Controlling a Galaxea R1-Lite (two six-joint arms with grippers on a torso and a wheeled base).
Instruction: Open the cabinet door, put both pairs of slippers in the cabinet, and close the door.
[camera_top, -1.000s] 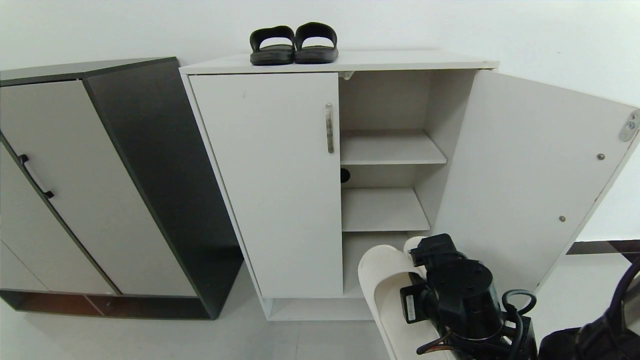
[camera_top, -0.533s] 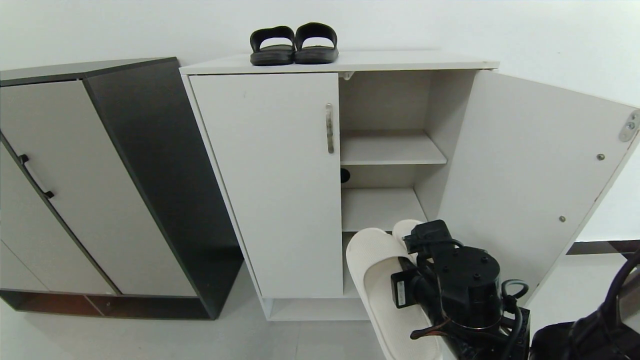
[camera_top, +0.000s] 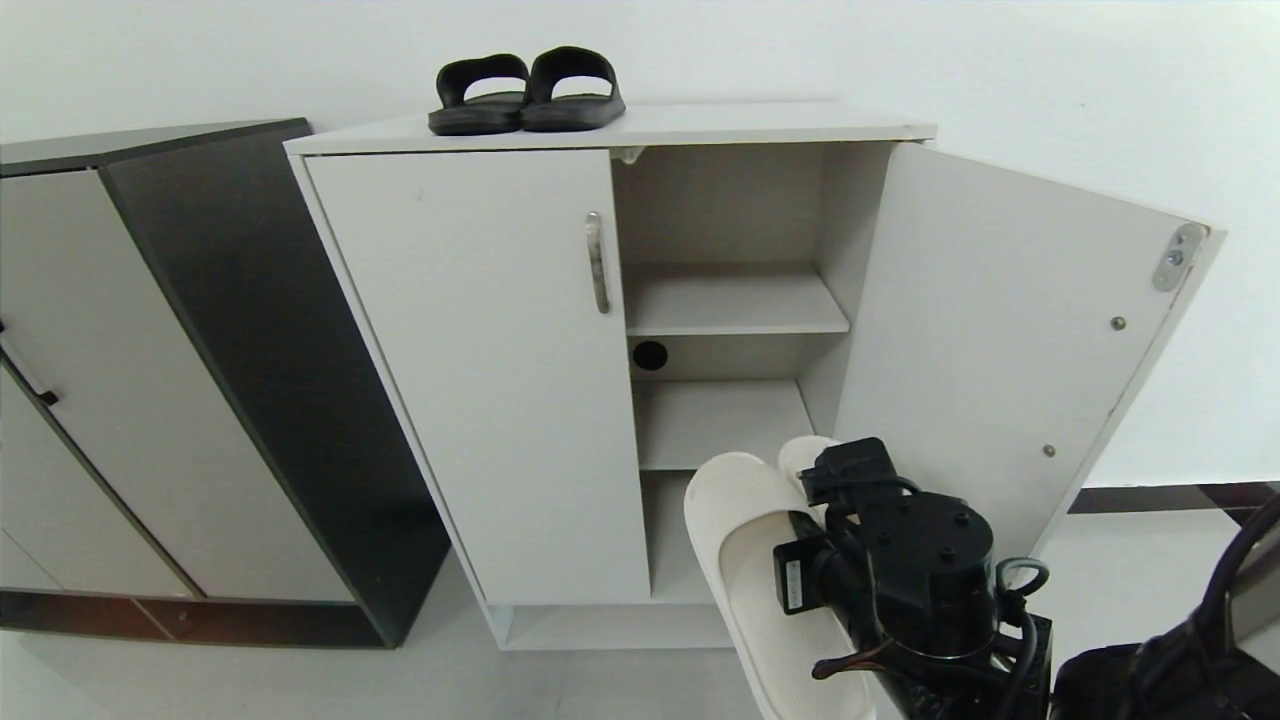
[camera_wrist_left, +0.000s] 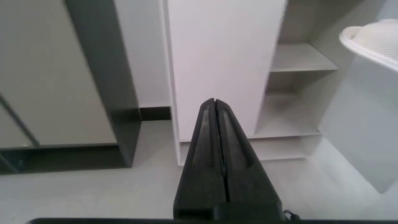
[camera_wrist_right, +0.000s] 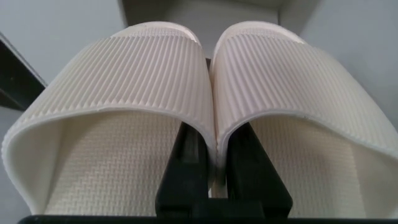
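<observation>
Right in front of the white cabinet, at its open side: white slippers pinched tight in the right claw, both inner edges squeezed together between the fingers. Held up off the floor, toes toward the lower shelves. Up on the cabinet top, black slippers side by side. Right door swung wide, left door shut. Well above the floor, left claw pressed together, holding nothing, aimed at the shut door. Just beside the white cabinet, a dark cabinet.
</observation>
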